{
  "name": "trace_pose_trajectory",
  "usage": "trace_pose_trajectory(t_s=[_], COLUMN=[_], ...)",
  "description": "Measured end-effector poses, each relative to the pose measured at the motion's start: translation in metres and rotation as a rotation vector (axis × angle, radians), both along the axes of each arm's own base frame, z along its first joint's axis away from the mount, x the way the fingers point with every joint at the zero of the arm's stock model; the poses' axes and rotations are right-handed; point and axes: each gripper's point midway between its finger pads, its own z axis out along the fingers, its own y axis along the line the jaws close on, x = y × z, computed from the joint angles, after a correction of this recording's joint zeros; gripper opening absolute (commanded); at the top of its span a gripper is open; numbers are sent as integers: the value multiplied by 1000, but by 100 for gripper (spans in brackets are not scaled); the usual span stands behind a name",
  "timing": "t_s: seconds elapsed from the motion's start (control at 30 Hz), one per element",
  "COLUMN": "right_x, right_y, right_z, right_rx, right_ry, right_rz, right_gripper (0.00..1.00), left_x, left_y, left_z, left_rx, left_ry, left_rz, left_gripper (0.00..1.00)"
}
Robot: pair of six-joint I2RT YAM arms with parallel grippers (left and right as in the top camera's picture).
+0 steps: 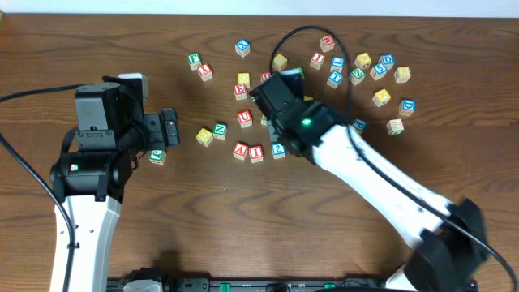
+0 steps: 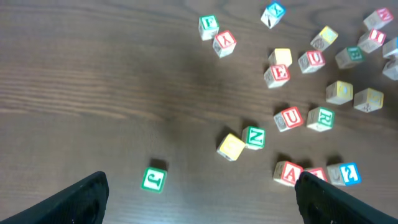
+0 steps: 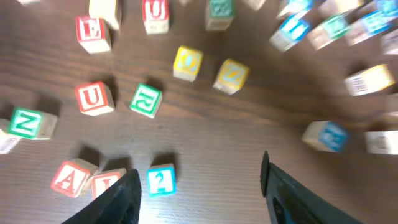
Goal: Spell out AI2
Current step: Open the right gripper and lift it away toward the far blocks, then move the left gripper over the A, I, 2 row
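Three blocks stand in a row on the table: a red A, a red I and a blue 2. In the right wrist view the A, the I and the 2 sit at the lower left. My right gripper is open and empty, just right of the 2 block and above the table. My left gripper is open and empty at the left of the table, with a green J block below it. The A shows beside its right finger.
Many loose letter blocks lie scattered behind the row, such as a red U, a green N, a yellow block and a cluster at the back right. A black cable arcs over the back blocks.
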Motion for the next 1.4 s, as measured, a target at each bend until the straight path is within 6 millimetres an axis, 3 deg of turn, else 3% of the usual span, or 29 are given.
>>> trace_pose_trajectory(t_s=[0.07, 0.1, 0.2, 0.27, 0.4, 0.53, 0.7, 0.77, 1.0, 1.17, 1.4], right_x=[-3, -2, 4, 6, 8, 12, 15, 18, 17, 17, 18], right_y=[-10, -17, -45, -50, -54, -63, -72, -80, -106, -109, -109], right_z=[13, 15, 9, 9, 9, 9, 9, 9, 5, 5, 5], right_rx=[-1, -11, -42, -44, -45, -45, -45, -46, -71, -71, -71], right_ry=[-17, -15, 17, 16, 16, 16, 17, 19, 57, 58, 57], right_rz=[-16, -30, -97, -112, -122, -147, -170, -189, -246, -253, -254], right_gripper=[54, 51, 51, 52, 52, 53, 54, 53, 51, 51, 52], left_x=[1, 1, 1, 3, 4, 2, -5, -9, -2, 10, 7], left_y=[0, 0, -1, -2, -15, -34, -60, -73, -77, -78, -78], left_z=[1, 1, -5, -13, -61, -94, -127, -137, -151, -154, -182], left_rx=[0, 0, -9, -25, -65, -57, -31, -19, 24, 25, 35], left_ry=[-6, -6, 16, 45, 209, 324, 441, 473, 482, 443, 500], left_rz=[0, 0, 3, 9, -13, -49, -116, -149, -155, -152, -151], left_gripper=[93, 82, 74, 67, 63, 40, 28, 8, 8, 8, 8])
